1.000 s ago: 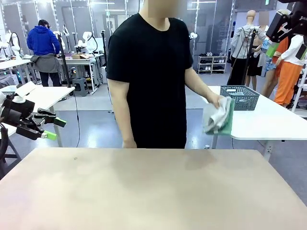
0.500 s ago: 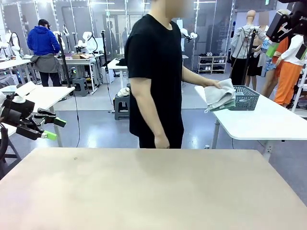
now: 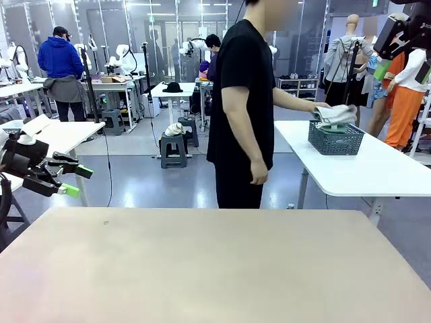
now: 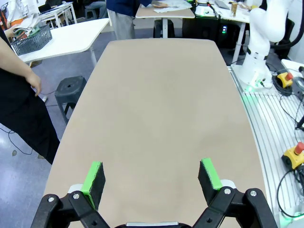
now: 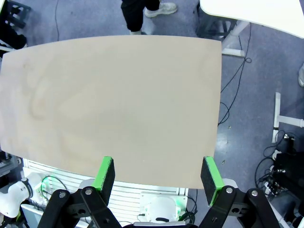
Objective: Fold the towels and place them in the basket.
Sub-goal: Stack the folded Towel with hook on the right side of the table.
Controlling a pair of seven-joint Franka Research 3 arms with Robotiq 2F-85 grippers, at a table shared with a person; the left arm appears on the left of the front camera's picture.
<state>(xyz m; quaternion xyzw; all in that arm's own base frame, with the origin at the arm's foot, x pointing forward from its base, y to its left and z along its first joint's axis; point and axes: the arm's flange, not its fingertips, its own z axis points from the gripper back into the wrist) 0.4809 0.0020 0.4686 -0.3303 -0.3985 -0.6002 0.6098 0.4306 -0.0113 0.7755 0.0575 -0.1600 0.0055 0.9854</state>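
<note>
The person's hand (image 3: 322,106) presses soft, crumpled terry towels (image 3: 337,116) into the dark lattice-sided basket (image 3: 335,138); well away from it, the left gripper (image 4: 151,176) and right gripper (image 5: 158,178) gape empty.

We are in a robotics lab: rows of white desks (image 3: 367,165) on a glossy grey floor (image 3: 135,182), white robot arms (image 3: 124,57) mounted at far benches, glass partitions (image 3: 121,20), cables and an emergency stop button (image 4: 297,149) beside our beige desk (image 3: 215,269).
</note>
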